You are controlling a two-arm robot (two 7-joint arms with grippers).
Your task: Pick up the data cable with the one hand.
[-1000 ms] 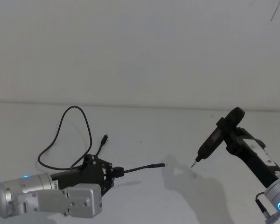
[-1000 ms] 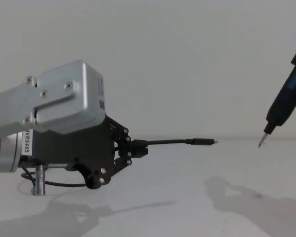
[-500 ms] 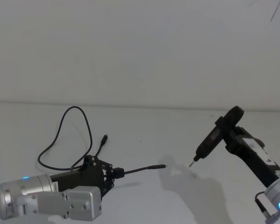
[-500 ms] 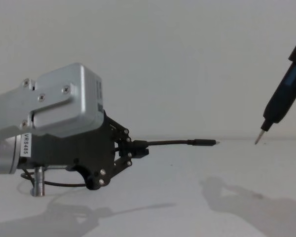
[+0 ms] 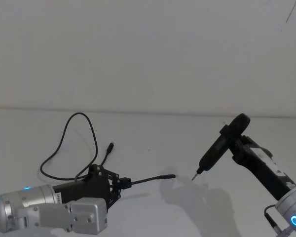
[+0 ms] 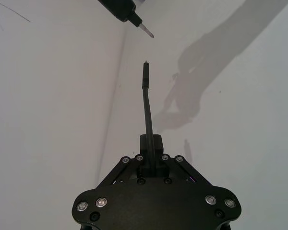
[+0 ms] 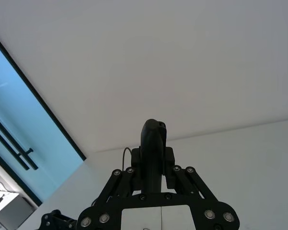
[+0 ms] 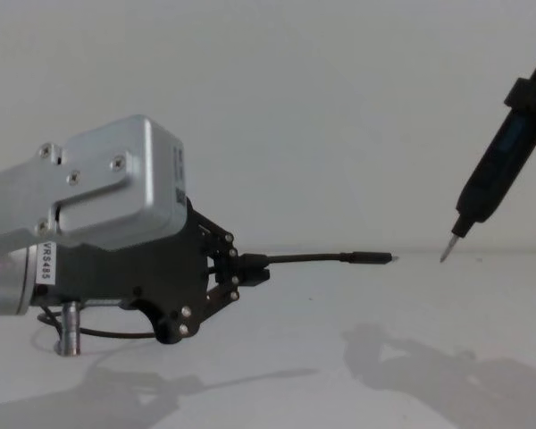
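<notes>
Pointed pen tool (image 5: 218, 148) closer, clamped by right gripper (image 5: 237, 140); left gripper (image 5: 122, 182) pinches data cable (image 5: 147, 178).

Left hand (image 5: 124, 181) low and forward, jaws closed; right hand (image 5: 240, 147) raised, jaws closed.

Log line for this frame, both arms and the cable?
left gripper: shut on cable, plug end sticking out level | right gripper: shut on pen tool, tip near plug, not touching
</notes>
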